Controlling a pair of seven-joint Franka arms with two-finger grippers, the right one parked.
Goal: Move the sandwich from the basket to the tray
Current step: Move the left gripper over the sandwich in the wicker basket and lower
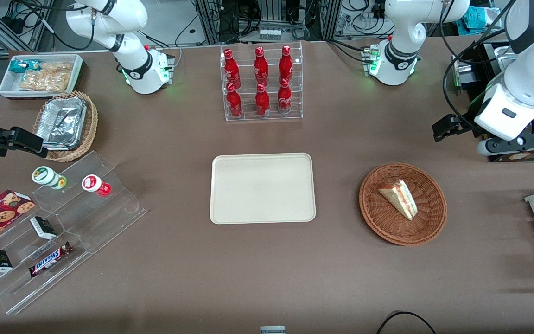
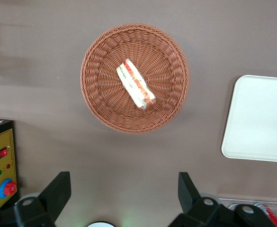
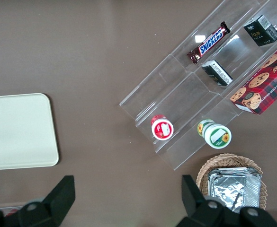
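Note:
The sandwich [image 1: 399,198], a wrapped white wedge with red, orange and green filling, lies in the round reddish-brown basket [image 1: 429,206] toward the working arm's end of the table. The cream tray [image 1: 262,188] lies flat beside the basket, at mid-table, with nothing on it. My left gripper [image 1: 447,128] hangs high above the table, farther from the front camera than the basket, and touches nothing. In the left wrist view the gripper [image 2: 123,185] is open with only bare table between its fingers; the sandwich [image 2: 136,90], basket [image 2: 98,85] and a tray [image 2: 261,118] corner show below.
A clear rack of red bottles [image 1: 261,83] stands farther from the front camera than the tray. Toward the parked arm's end are a clear stepped stand with snacks [image 1: 63,222], a lighter wicker basket with a foil container [image 1: 65,125] and a white tub [image 1: 40,74]. A yellow control box [image 2: 1,165] sits near the basket.

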